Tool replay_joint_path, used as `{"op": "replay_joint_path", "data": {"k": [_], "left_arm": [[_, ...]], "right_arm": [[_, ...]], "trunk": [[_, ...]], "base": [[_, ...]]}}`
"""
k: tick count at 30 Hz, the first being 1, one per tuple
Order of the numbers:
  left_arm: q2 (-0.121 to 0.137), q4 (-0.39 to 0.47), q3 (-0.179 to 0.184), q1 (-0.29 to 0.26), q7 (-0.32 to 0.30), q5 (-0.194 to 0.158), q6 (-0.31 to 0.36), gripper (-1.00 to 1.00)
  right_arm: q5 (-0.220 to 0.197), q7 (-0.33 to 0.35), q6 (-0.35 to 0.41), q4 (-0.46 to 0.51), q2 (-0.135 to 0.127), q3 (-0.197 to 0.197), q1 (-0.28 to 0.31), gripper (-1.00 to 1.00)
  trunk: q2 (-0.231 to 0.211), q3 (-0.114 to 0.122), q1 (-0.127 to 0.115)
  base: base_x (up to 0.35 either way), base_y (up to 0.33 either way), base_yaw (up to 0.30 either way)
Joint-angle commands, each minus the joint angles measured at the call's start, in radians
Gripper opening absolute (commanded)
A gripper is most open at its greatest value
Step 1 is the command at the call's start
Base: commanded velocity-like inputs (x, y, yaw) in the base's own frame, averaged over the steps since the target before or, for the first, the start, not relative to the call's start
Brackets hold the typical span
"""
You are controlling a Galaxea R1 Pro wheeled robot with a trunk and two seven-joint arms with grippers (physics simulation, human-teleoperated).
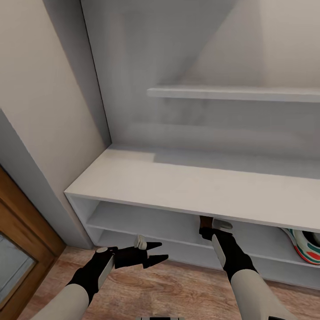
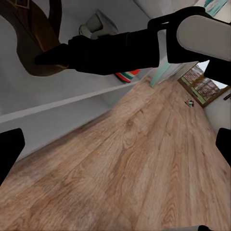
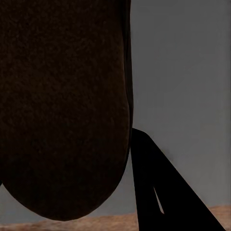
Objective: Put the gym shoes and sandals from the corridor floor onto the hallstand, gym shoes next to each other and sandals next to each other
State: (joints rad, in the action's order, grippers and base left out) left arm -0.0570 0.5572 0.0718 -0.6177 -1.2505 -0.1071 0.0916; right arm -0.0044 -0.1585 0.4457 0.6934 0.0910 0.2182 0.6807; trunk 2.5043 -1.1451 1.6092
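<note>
Nearest the head camera, the black two-fingered left gripper [image 1: 155, 252] hangs over the light brown wood-grain plank floor [image 1: 178, 289], its fingers spread wide with nothing between them. The left wrist view adds what the head camera cannot see: a long run of bare planks [image 2: 144, 159] stretching along the foot of the unit, with the right arm crossing above.

Just beyond, the black right gripper [image 1: 207, 231] reaches under the front edge of the wide bench of the pale grey-white hallstand [image 1: 186, 186], into the upper open shelf compartment. It grips a flat brown leather sandal [image 1: 204, 222], mostly hidden by the bench edge in the head view. The right wrist view shows the sandal's dark rounded sole [image 3: 62, 106] pressed beside one black finger [image 3: 154, 192].

Farther right in that compartment sits a white gym shoe with green stripes and red-orange patches [image 1: 304, 246], well apart from the sandal. Above the bare bench top, one floating shelf [image 1: 231, 93] crosses the back wall.
</note>
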Motion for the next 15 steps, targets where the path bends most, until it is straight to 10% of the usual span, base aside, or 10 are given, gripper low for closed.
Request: {"op": "replay_joint_path", "data": {"k": [1, 15], "left_arm": [[0.001, 0.000, 0.005, 0.000, -0.001, -0.009, 0.010, 1.00], [-0.013, -0.026, 0.006, 0.000, -0.001, -0.008, 0.010, 1.00]], "right_arm": [[-0.004, -0.006, 0.005, 0.002, 0.001, 0.003, 0.000, -1.00], [-0.004, -0.006, 0.005, 0.003, 0.001, 0.003, 0.000, -1.00]], "trunk": [[0.000, -0.001, 0.000], [0.000, -0.001, 0.000]], "base": [[0.000, 0.000, 0.000], [0.083, 0.000, 0.000]]}}
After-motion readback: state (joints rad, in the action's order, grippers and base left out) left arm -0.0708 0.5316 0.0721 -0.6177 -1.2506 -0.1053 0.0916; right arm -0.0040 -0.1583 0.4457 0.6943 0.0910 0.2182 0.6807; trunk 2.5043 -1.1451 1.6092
